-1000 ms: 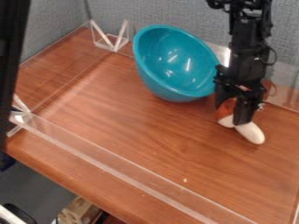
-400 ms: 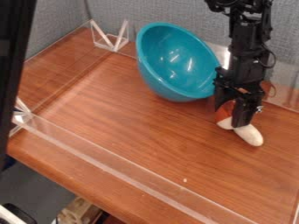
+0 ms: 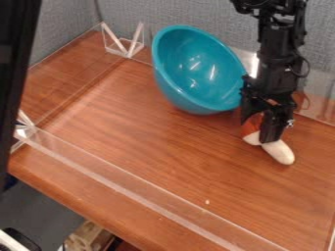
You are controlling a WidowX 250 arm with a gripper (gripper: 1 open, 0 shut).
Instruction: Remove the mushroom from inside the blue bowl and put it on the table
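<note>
I have the small cream-and-orange toy mushroom lying on the reddish-brown wood-grain table, outside the tipped glossy teal-blue plastic bowl. My black gripper stands over it, jaws apart around its orange end. I judge this the release step; next I should lift straight up without dragging it.

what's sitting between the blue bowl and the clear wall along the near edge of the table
Nothing: in the camera view only bare table lies between the blue bowl and the near clear wall.

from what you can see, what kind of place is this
Probably a robot lab test bench, not a home kitchen: a wood-grain table fenced by low clear acrylic walls, a robot arm, and toy props, a blue bowl and a mushroom.
</note>
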